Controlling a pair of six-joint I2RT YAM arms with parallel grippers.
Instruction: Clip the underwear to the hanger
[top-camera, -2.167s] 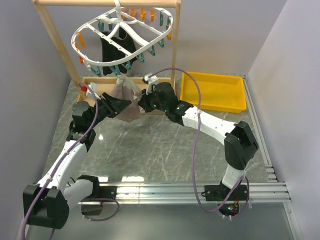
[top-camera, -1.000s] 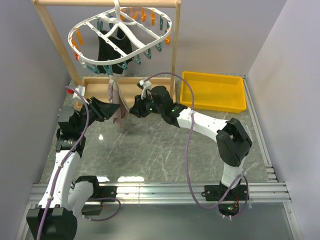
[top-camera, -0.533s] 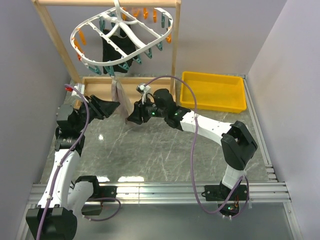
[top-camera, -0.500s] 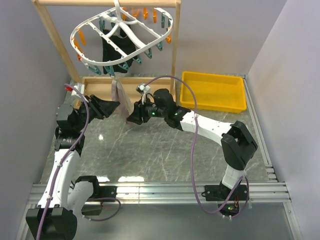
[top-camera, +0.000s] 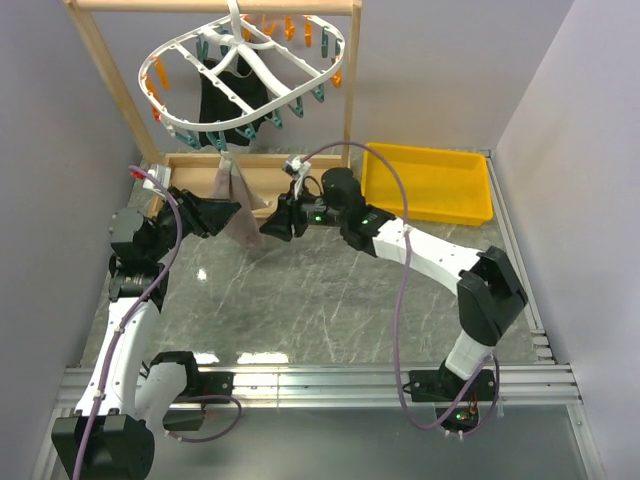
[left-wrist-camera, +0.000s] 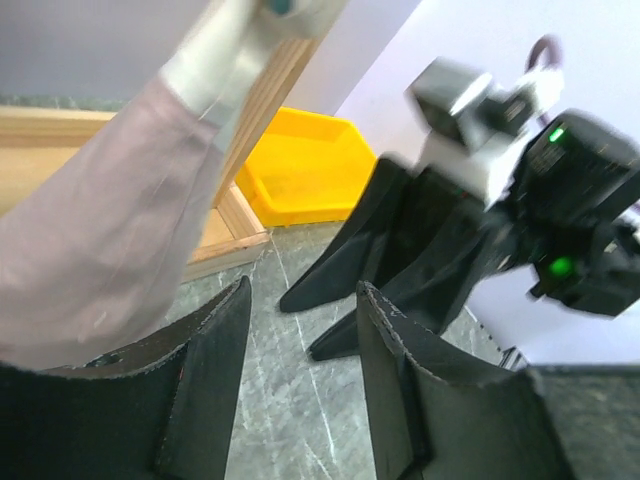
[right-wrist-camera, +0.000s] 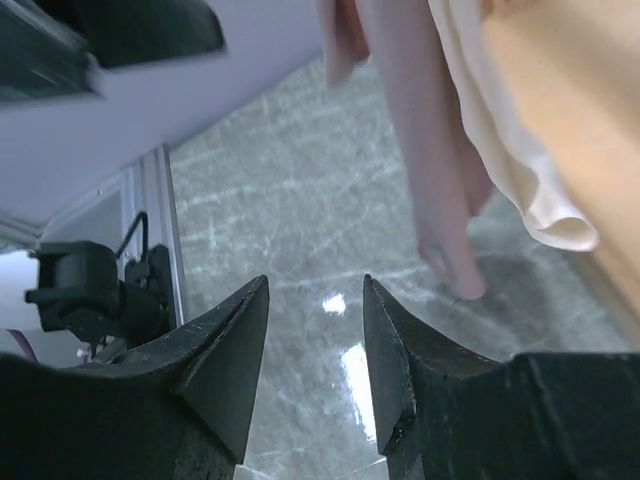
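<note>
The pink underwear (top-camera: 242, 226) hangs by one corner from a teal clothespin (top-camera: 221, 143) on the white oval hanger (top-camera: 178, 52). My left gripper (top-camera: 229, 211) is open just left of the fabric, and only table and my right gripper's fingertips show between its jaws. In the left wrist view the underwear (left-wrist-camera: 110, 220) drapes past the left gripper (left-wrist-camera: 303, 290) on its left side. My right gripper (top-camera: 268, 231) is open on the other side of the cloth, holding nothing. From the right wrist, the underwear (right-wrist-camera: 425, 150) and its pale waistband (right-wrist-camera: 520, 190) dangle beyond the right gripper (right-wrist-camera: 315, 282).
The hanger hangs from a wooden frame rack (top-camera: 349, 100) with a wooden base (top-camera: 195, 170). A black garment (top-camera: 232, 100) hangs from the hanger's far side. A yellow tray (top-camera: 430, 185) sits at the back right. Walls close in on the left and right.
My right gripper has opened off the underwear and drawn back a little. The underwear now hangs from the clothespin alone. The hanger has swayed slightly.
</note>
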